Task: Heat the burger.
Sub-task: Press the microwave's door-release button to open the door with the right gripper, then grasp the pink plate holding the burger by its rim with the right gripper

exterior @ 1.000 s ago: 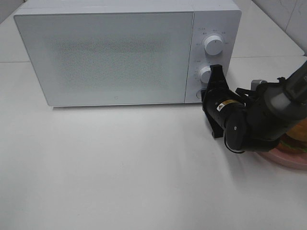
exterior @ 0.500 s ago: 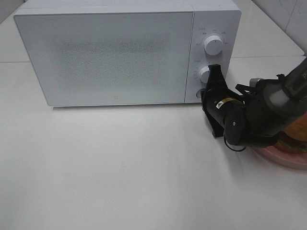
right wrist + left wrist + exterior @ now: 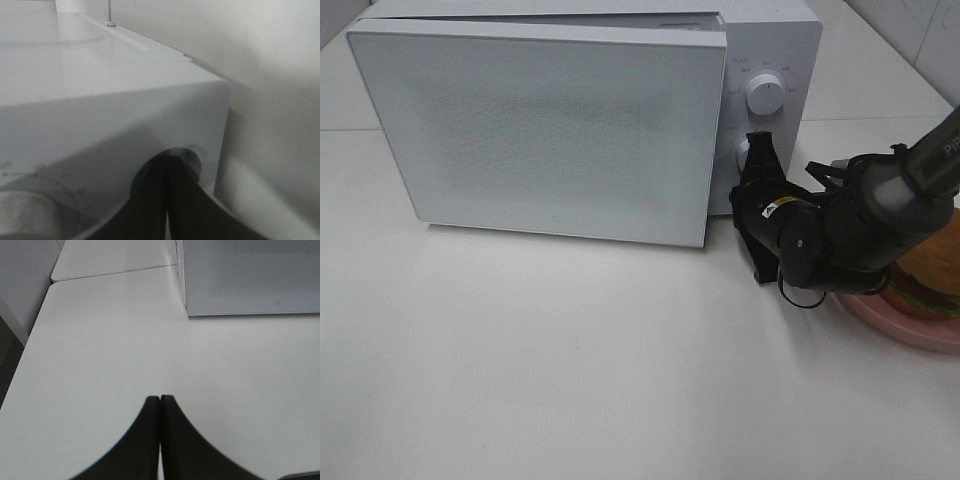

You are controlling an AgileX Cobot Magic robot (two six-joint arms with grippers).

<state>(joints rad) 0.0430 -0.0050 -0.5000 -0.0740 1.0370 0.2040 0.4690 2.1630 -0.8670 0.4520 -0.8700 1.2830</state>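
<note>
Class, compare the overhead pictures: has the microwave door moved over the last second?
Yes. The microwave door has swung ajar: its right edge now stands forward of the fixed control panel, where it earlier sat flush.

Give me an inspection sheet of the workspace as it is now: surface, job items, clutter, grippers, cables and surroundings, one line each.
Surface: white table, no spills seen.
Job's things: burger on a pink plate at the right edge, partly hidden by the right arm; microwave with its door ajar.
Clutter: nothing seen.
Grippers: right gripper shut, tips at the round button below the knobs; left gripper shut over the table, holding nothing.
Cables: thin black cable looped under the right arm.
Surroundings: tiled wall behind, at right.
</note>
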